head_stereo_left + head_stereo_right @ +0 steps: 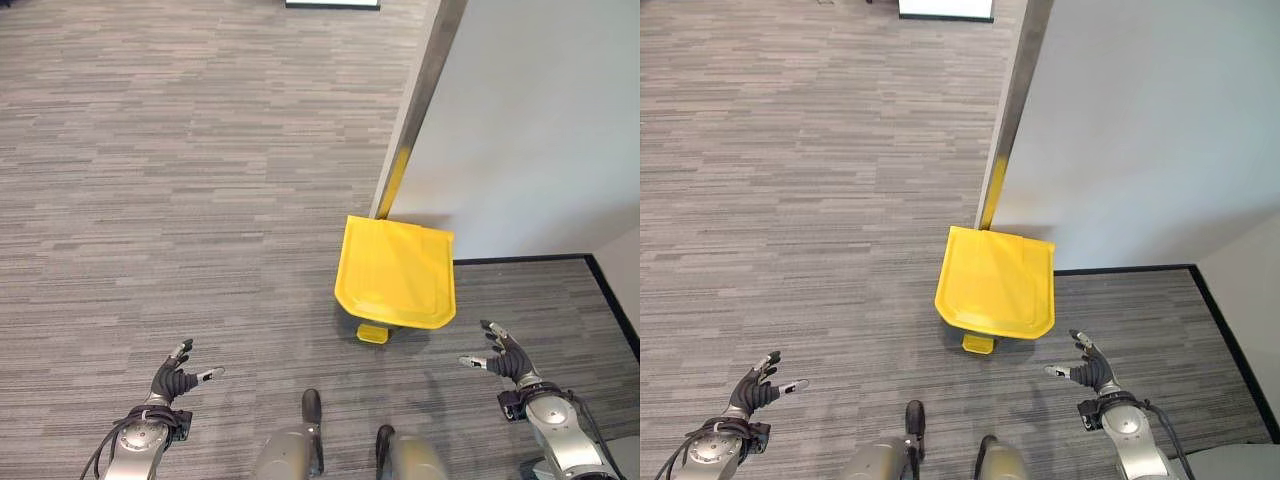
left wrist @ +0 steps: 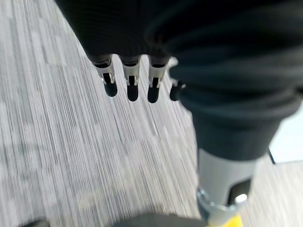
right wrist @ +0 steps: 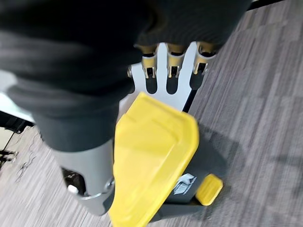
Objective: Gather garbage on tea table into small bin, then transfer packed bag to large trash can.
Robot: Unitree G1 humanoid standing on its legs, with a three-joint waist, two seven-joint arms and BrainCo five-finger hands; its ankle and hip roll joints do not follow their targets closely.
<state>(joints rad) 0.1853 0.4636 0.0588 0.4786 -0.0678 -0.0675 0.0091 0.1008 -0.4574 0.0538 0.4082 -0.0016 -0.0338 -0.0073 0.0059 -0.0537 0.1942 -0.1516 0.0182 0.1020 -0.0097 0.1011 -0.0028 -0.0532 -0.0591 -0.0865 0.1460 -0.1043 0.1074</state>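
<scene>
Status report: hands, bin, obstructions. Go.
Left hand open, empty. Right hand open, empty. Yellow-lidded trash can ahead by the wall, lid closed. No bag seen.

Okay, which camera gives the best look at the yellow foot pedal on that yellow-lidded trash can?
The right wrist view: the yellow foot pedal sticks out plainly from the base of the yellow-lidded trash can. Both eye views show the pedal as a small tab under the lid's front edge. The left wrist view catches a yellow sliver.

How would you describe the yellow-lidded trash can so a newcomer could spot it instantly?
Find the pale wall's corner with its metal edge strip on the grey carpet. At its foot stands the trash can. Its shut bright yellow lid and small yellow foot pedal are the only vivid colour there.
</scene>
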